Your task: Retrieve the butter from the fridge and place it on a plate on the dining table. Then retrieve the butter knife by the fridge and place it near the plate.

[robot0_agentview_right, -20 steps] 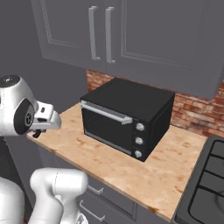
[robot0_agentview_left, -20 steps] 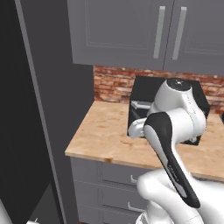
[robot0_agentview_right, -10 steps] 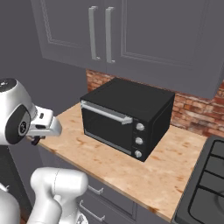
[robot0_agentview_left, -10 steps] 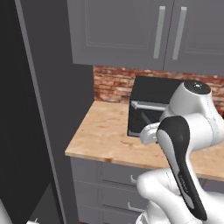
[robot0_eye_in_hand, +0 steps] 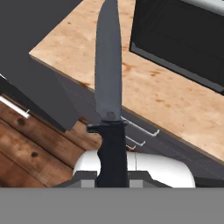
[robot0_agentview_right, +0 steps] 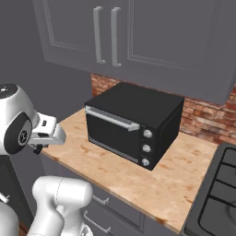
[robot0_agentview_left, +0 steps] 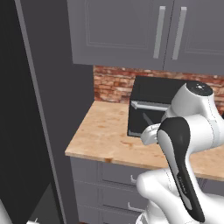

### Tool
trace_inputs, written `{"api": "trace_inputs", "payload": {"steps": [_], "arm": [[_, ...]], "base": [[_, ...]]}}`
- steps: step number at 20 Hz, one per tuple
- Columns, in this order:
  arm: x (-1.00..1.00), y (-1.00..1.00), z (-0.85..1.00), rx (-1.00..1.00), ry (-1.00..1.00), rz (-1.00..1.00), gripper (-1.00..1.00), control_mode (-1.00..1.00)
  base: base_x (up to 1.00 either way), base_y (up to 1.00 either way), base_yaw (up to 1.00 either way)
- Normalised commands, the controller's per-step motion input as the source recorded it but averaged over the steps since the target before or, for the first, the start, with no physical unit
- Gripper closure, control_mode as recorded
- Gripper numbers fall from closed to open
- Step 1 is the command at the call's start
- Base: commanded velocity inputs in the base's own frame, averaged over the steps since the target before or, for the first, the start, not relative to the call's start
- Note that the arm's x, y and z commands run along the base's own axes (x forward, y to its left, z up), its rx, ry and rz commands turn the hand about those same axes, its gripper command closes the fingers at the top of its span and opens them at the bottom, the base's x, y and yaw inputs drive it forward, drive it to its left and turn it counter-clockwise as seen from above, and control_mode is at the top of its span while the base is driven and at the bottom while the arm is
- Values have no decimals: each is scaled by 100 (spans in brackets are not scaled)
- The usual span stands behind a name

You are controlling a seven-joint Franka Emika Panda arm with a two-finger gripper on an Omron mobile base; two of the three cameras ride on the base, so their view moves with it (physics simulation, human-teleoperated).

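My gripper [robot0_eye_in_hand: 112, 176] is shut on the black handle of the butter knife [robot0_eye_in_hand: 108, 74]. Its grey blade points up and away over the edge of the wood-grain counter [robot0_eye_in_hand: 175, 100]. In the right base view my hand [robot0_agentview_right: 46, 134] hangs off the counter's left end, to the left of the black microwave [robot0_agentview_right: 133, 124]. In the left base view the hand [robot0_agentview_left: 149, 134] is mostly hidden behind my forearm. The dark fridge [robot0_agentview_left: 15, 131] fills the left edge of that view. The butter, the plate and the dining table are out of view.
Grey wall cupboards [robot0_agentview_left: 144, 35] hang above the counter [robot0_agentview_left: 105, 135] and brick backsplash. Grey drawers [robot0_agentview_left: 109, 183] sit below it. A stove top [robot0_agentview_right: 216, 193] lies at the right end. A tall grey panel [robot0_agentview_left: 57, 109] stands between fridge and counter. Wood floor [robot0_eye_in_hand: 30, 144] lies below.
My arm has swung a little to the right and the hand has sunk slightly at the counter's left end. The knife stays in the grip.
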Motion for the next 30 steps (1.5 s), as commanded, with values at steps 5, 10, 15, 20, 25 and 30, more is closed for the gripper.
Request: {"api": "trace_inputs", "payload": {"steps": [5,10,15,20,25,30], "arm": [[-6,0,0,0,0,0,100,-100],[-7,0,0,0,0,0,100,100],[0,0,0,0,0,0,100,100],[0,0,0,0,0,0,100,100],[0,0,0,0,0,0,100,100],[0,0,0,0,0,0,100,100]], "base": [[0,0,0],[-44,0,-2],[-75,0,-3],[-74,0,-3],[-71,-7,-1],[-64,0,18]]}}
